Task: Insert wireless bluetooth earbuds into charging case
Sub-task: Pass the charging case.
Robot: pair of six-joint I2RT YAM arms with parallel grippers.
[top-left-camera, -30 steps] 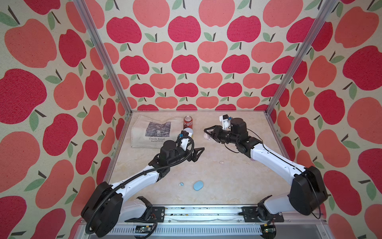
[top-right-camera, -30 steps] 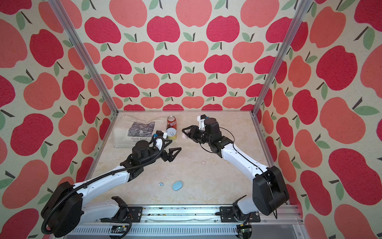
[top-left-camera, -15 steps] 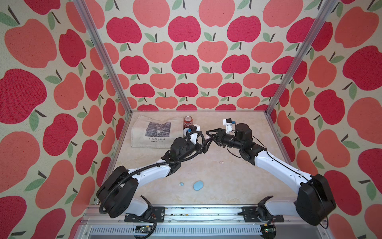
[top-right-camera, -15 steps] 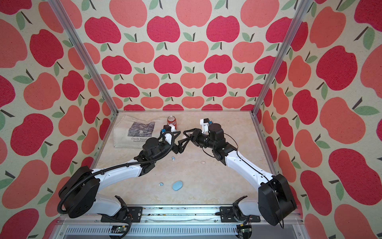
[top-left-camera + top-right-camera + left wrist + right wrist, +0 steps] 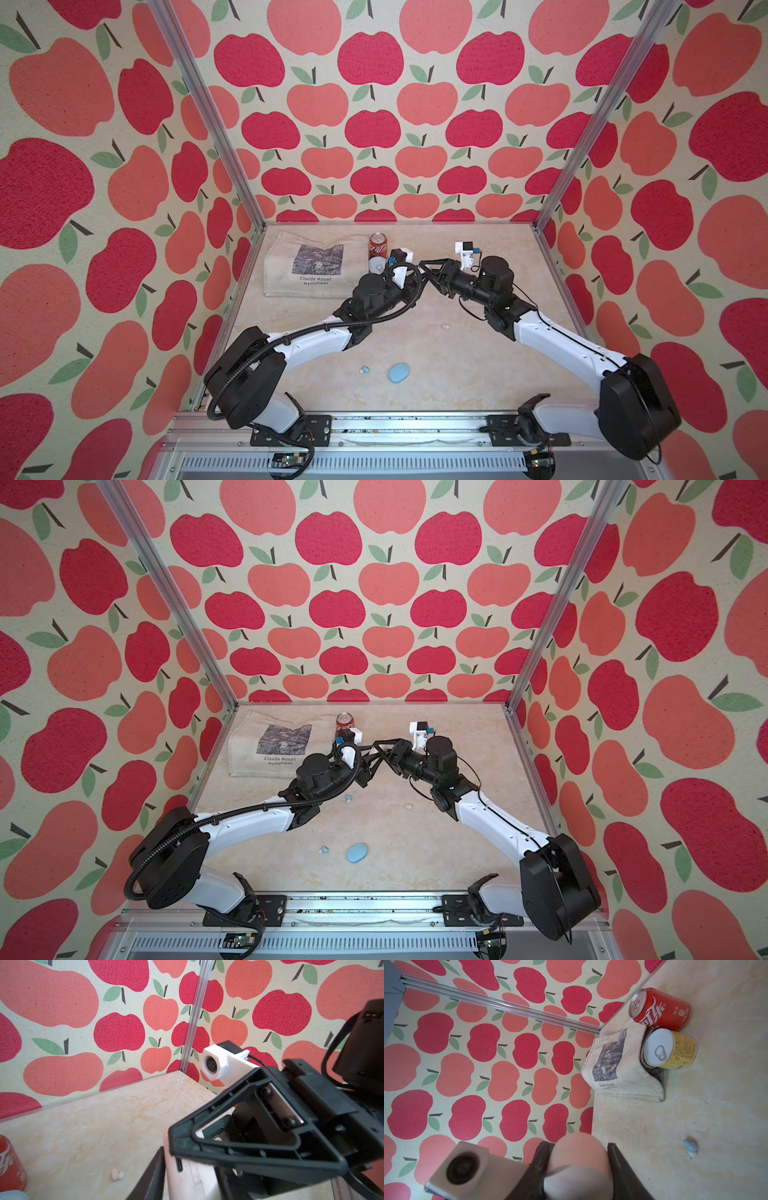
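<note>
Two robot arms meet in mid-air just in front of a red soda can (image 5: 378, 244) at the back of a marbled desk (image 5: 457, 374). The right tool (image 5: 578, 1145) pinches a pink case (image 5: 579, 1159) by its sides, probably handing it over to the other arm. The left tool (image 5: 368, 757) is at the same case, one finger (image 5: 152, 1178) touching it; whether it grips cannot be told. A pink earbud (image 5: 445, 326) and a blue earbud (image 5: 348, 798) lie on the desk nearer the front than the can; a second blue earbud (image 5: 365, 369) and a blue case (image 5: 399, 372) lie well apart from it.
</note>
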